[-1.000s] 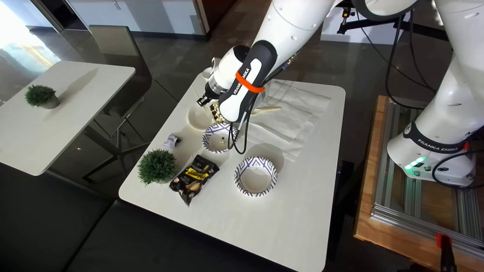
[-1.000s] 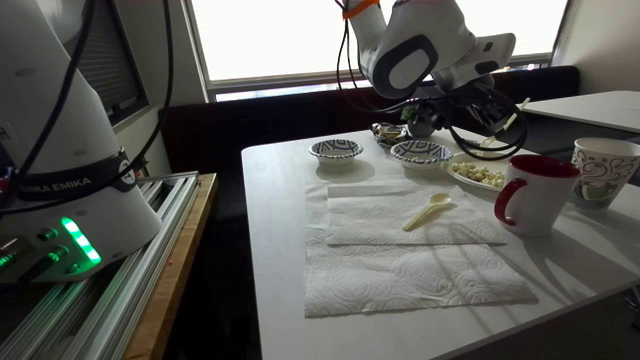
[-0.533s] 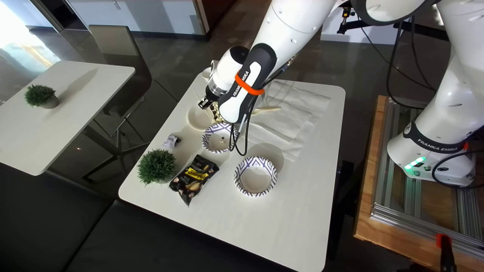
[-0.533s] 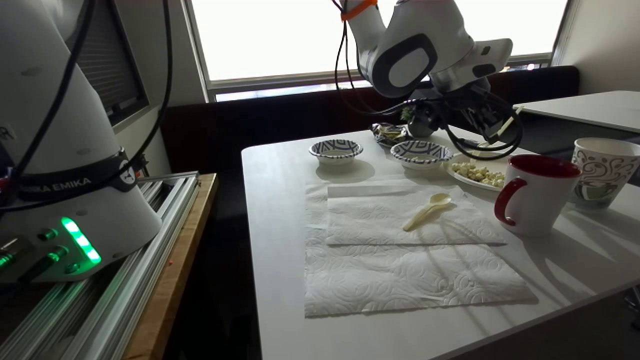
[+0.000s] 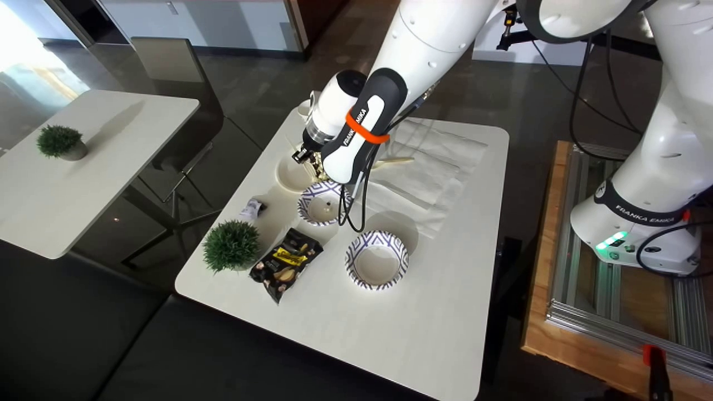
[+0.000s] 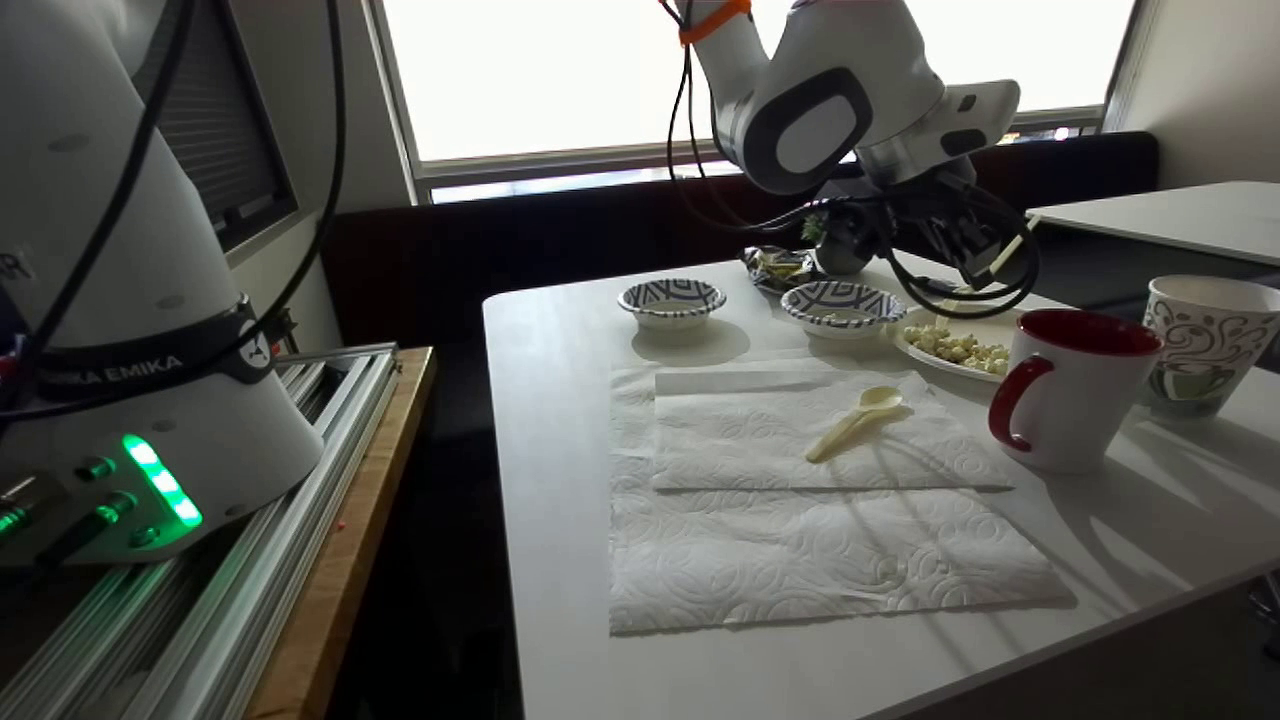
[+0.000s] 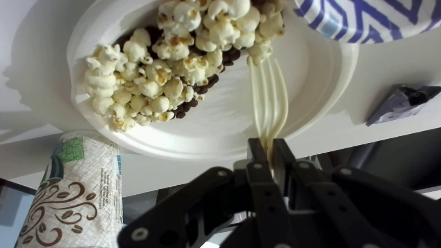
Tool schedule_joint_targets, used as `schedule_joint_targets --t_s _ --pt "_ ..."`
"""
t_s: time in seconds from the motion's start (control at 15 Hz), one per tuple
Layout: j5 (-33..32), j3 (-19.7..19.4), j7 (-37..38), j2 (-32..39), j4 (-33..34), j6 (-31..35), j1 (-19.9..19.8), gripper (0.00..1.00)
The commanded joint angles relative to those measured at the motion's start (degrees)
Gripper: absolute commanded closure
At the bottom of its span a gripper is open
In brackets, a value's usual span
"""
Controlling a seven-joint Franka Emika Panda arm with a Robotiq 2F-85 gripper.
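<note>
The claw (image 7: 268, 144) is pinched narrow around the handle of a pale plastic fork (image 7: 268, 128), whose tines slant down over the bare part of a white plate (image 7: 227, 119). The tips reach the edge of a heap of popcorn (image 7: 151, 79); whether they touch it, I cannot tell. Dark brown bits (image 7: 202, 90) lie along the popcorn's edge. A patterned bowl (image 7: 372, 20) stands just beside the plate on the white surface (image 5: 434, 312), with a paper cup (image 7: 79, 193) near the plate's rim and a small packet (image 7: 396, 106) farther off.

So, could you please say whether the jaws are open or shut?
Shut: the wrist view shows the jaws pinching the fork.
</note>
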Motion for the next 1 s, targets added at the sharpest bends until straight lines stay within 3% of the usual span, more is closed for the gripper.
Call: schedule_joint_targets --t_s 0.0,0.93 --pt "0.4 -0.9 0.6 2.1 2.6 -0.6 0.7 0.97" --pt "0.2 -1.5 0.2 2.4 3.3 -1.5 1.0 0.97"
